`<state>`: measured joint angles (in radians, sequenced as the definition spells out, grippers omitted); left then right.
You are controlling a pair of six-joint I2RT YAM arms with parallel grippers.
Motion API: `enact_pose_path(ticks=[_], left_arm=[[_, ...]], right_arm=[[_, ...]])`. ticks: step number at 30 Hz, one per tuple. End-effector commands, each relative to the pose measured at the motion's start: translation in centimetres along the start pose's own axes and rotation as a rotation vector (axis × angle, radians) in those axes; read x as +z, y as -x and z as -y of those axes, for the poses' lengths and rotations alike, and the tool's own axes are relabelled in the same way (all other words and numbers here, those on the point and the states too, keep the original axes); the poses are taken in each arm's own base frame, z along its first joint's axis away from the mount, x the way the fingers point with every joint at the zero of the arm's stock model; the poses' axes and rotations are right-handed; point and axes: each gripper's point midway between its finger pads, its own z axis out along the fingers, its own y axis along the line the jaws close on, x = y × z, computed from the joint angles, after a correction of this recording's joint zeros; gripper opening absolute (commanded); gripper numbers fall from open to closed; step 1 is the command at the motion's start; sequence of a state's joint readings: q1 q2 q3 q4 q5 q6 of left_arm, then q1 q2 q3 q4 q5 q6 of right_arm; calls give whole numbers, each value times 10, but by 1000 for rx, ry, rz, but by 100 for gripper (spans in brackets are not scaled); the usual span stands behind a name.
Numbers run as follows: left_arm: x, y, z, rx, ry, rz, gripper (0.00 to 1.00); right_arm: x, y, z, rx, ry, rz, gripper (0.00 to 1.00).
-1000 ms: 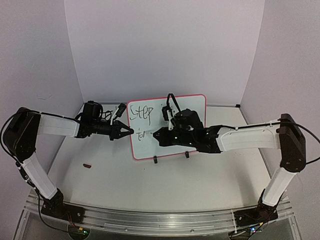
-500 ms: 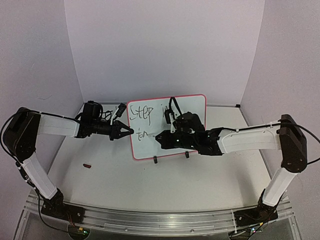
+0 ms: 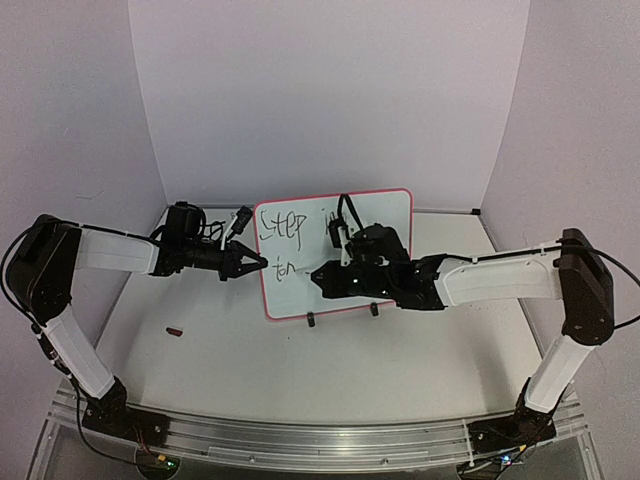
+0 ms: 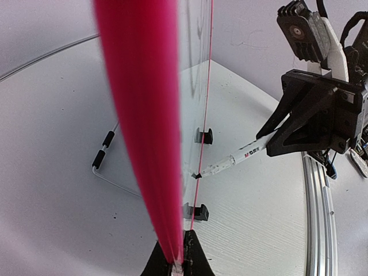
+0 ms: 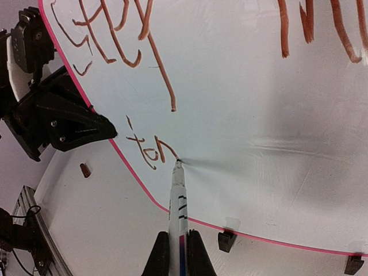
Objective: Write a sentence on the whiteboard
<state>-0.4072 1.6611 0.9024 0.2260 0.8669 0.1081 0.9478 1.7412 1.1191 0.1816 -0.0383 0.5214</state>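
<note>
The whiteboard (image 3: 385,215) stands upright on the table, white with a thin pink border. The sentence (image 3: 283,228) runs in dark marker strokes: "Step in" on the top line and a short second line (image 5: 146,150) below it. My left gripper (image 3: 262,262) is shut on the board's left edge, which fills the left wrist view as a blurred pink edge (image 4: 144,115) between the pads (image 4: 198,259). My right gripper (image 3: 322,277) is shut on a white marker (image 5: 178,201). The marker's tip touches the board at the end of the second line.
Two black clips (image 3: 311,320) (image 3: 374,309) hold the board's bottom edge. A wire stand (image 4: 103,158) props it from behind. A small dark red cap (image 3: 175,329) lies on the table to the left. Purple walls close the back and sides, and a metal rail (image 3: 320,435) runs along the front.
My right gripper shifted slightly right with the marker and uncovered "in". A new stroke appeared after "to" on the second line. My left arm has not moved.
</note>
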Motion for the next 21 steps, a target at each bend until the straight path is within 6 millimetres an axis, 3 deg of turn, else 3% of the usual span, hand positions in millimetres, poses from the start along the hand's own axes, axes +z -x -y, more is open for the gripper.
enact_pose_path(ticks=[1,11,21], left_arm=[[3,-24,-22,-14,117,-78,0],[3,-24,-22,-15,117,-78,0],[2,-22,-22,-12,118,-75,0]], right_arm=[[3,3,1,15,-5,1,0],[1,14,-6,0,9,24,0],[-13,42,-14,-5,18,118,0]])
